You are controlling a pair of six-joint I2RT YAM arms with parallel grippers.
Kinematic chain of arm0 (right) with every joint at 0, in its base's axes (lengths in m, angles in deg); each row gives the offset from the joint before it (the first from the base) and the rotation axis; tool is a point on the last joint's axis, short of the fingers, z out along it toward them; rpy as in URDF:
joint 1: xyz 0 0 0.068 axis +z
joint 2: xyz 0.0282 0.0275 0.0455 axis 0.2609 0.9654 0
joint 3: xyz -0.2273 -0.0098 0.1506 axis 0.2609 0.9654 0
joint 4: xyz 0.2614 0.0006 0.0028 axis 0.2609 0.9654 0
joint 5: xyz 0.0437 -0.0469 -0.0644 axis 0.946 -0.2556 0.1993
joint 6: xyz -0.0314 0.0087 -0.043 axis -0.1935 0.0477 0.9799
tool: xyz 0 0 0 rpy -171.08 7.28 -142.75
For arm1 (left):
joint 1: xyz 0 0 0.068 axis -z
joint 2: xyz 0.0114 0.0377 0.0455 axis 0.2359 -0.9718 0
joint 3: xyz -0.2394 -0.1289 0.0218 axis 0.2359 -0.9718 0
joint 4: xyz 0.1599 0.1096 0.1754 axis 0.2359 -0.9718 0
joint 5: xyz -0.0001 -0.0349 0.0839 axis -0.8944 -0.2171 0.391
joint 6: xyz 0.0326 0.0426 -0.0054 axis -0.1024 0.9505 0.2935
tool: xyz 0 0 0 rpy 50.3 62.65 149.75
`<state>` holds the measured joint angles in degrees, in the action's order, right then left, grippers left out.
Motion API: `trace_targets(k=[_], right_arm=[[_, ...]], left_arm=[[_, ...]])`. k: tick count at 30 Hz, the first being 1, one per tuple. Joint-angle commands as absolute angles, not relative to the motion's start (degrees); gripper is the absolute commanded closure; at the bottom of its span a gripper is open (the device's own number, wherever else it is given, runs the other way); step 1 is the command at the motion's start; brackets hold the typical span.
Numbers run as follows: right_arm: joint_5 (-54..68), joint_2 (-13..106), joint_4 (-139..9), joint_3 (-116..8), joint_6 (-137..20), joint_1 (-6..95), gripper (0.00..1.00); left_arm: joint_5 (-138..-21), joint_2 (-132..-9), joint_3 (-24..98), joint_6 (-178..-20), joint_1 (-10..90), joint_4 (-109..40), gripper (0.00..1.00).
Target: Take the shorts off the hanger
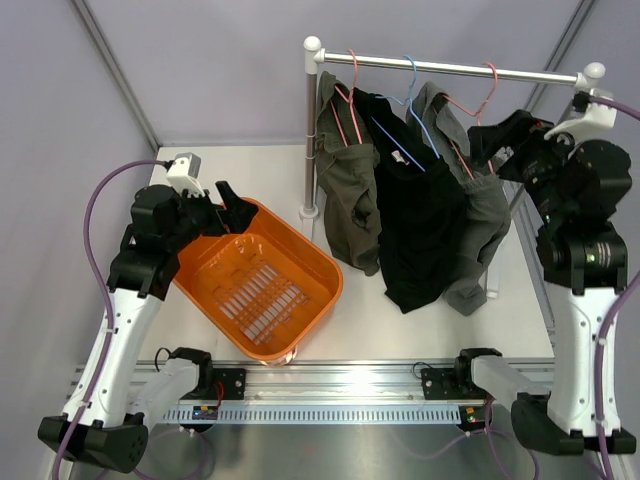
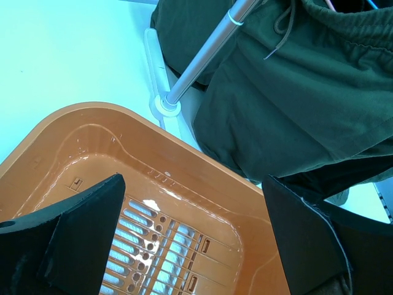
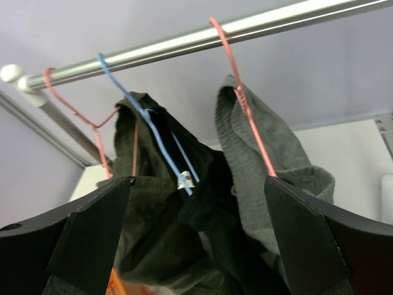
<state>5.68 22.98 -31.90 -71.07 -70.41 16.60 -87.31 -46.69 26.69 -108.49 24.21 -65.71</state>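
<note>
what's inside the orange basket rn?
Nothing visible: the orange basket shows only its bare slotted floor. The left gripper, open above its far-left corner, covers that patch from overhead.

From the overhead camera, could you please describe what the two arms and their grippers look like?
The left arm and right arm both have white lower links with bulky black joints and bases. A purple cable trails from each. The left gripper and right gripper are black, with broad wedge-shaped fingers. A small white camera module sits on each wrist.
</note>
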Motion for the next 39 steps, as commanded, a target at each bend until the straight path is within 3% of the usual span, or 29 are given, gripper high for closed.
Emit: trace_targets(k=[1, 12, 25, 39], right_arm=[[2.1, 28.4, -27.4, -75.0, -65.6, 16.5, 0.01], [-2.5, 36.6, -38.4, -75.1, -57.0, 16.5, 0.17], [-1.0, 43.4, -45.2, -76.9, -53.7, 16.4, 0.29], [3.3, 46.8, -45.2, -79.7, -54.7, 16.5, 0.55]], left_arm=[[-88.8, -45.9, 26.2, -107.8, 24.5, -62.4, 0.01], [-89.2, -45.7, 25.5, -107.3, 24.9, -62.3, 0.01], [-89.1, -45.2, 25.0, -107.0, 25.2, -62.3, 0.01], [-88.9, -44.9, 24.5, -106.6, 25.3, -62.3, 0.01]])
